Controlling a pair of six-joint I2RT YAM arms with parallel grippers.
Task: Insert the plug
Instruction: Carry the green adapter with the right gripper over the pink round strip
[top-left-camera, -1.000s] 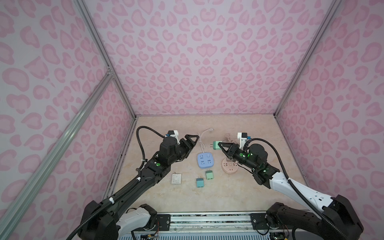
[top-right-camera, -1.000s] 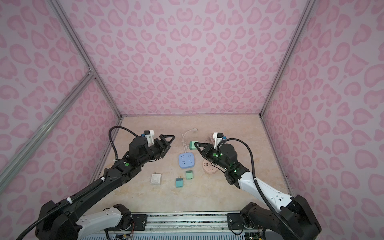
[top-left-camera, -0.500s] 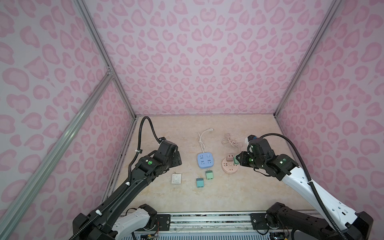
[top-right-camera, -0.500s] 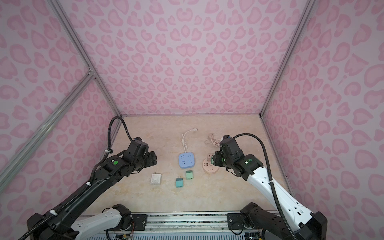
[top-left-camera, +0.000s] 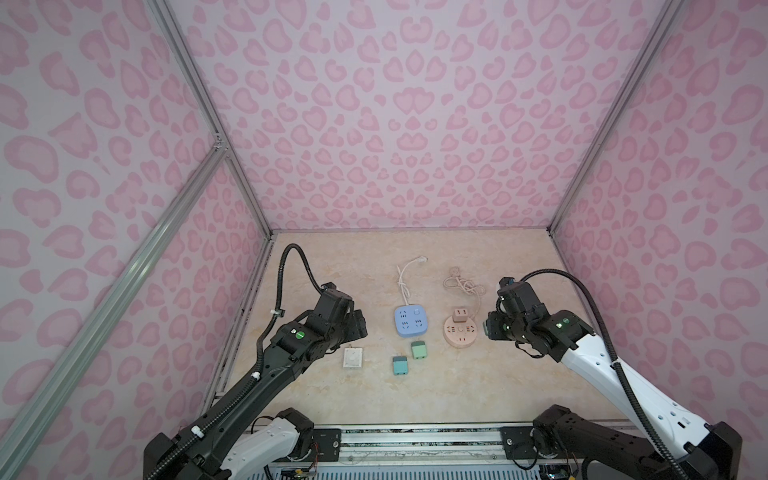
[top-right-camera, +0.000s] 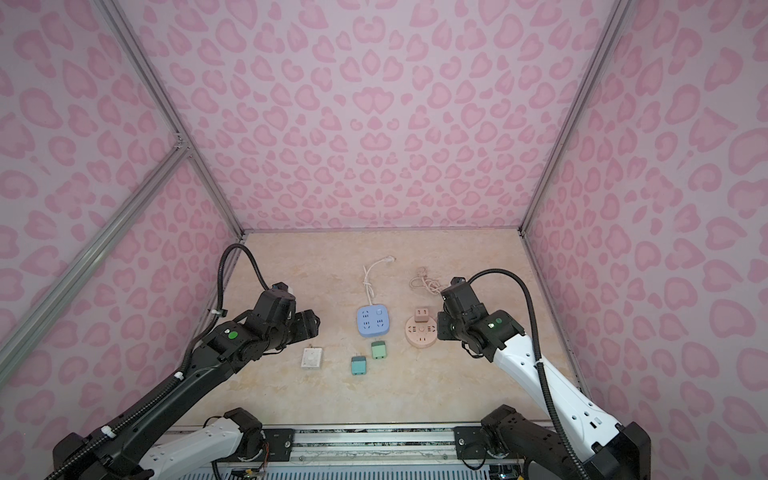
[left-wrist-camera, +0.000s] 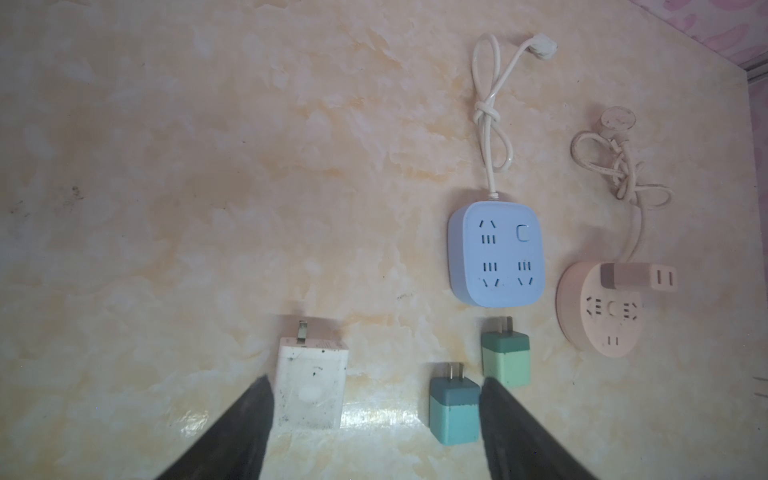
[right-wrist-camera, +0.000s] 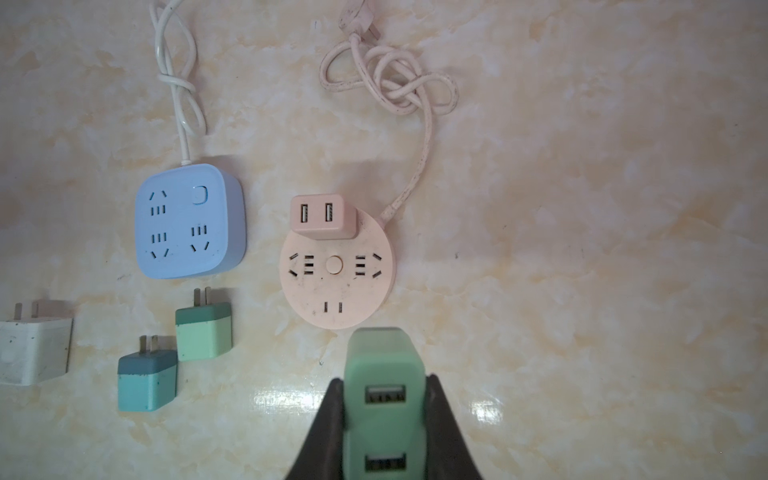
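My right gripper is shut on a light green plug with two USB ports, held just off the near rim of the round pink socket. A pink adapter sits plugged into that socket's far side. In both top views the right gripper hangs beside the pink socket on its right. The blue square socket lies to the left of the pink one. My left gripper is open above the table, empty, with a white plug and a teal plug between its fingers' lines.
A green two-tone plug lies loose next to the teal one, just in front of the blue socket. A white cord and a knotted pink cord trail toward the back wall. Pink patterned walls enclose the table on three sides.
Both arms have swung from raised, centre-pointing poses down toward the table. The right carried the green plug to the pink socket's right side; the left now hovers over the loose plugs, jaws slightly narrower.
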